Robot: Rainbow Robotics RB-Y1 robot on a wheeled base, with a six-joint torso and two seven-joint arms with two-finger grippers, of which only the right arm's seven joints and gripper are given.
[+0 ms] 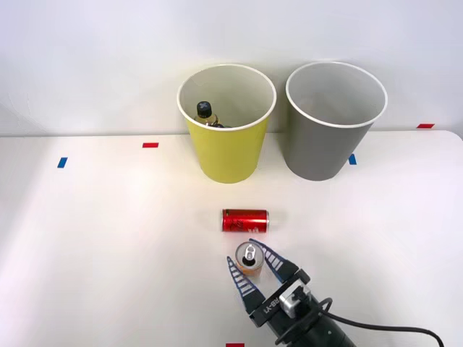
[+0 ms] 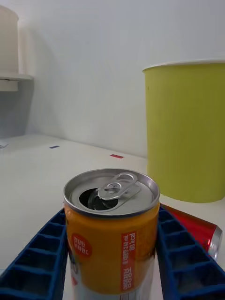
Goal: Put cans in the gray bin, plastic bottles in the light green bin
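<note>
— Which one is it after?

— The orange can (image 1: 249,258), standing upright low in the frame, just right of centre, its silver top with the opened tab facing up. The right gripper (image 1: 252,265) has a blue ribbed finger on each side of it. From the wrist view the orange can (image 2: 111,229) sits between the fingers (image 2: 40,255), which are still closing on its sides, so I wouldn't call it pinched yet.

— And the other can?

— The red can (image 1: 245,220) lies on its side just above the orange one, near it but apart, in the middle of the white table (image 1: 101,238).

— Where do they go?

— The gray bin (image 1: 334,121), upper right. The light green bin (image 1: 226,123) stands just left of it, and the plastic bottle (image 1: 205,112) with its black cap is already inside.

— So the bottle is done?

— It looks so. I'd say this is the grasp on the first can. Next calls for closing the grip, then a straight lift that clears the red can, then a carry up and to the right, high enough to pass the gray bin's white rim before letting go.
</note>
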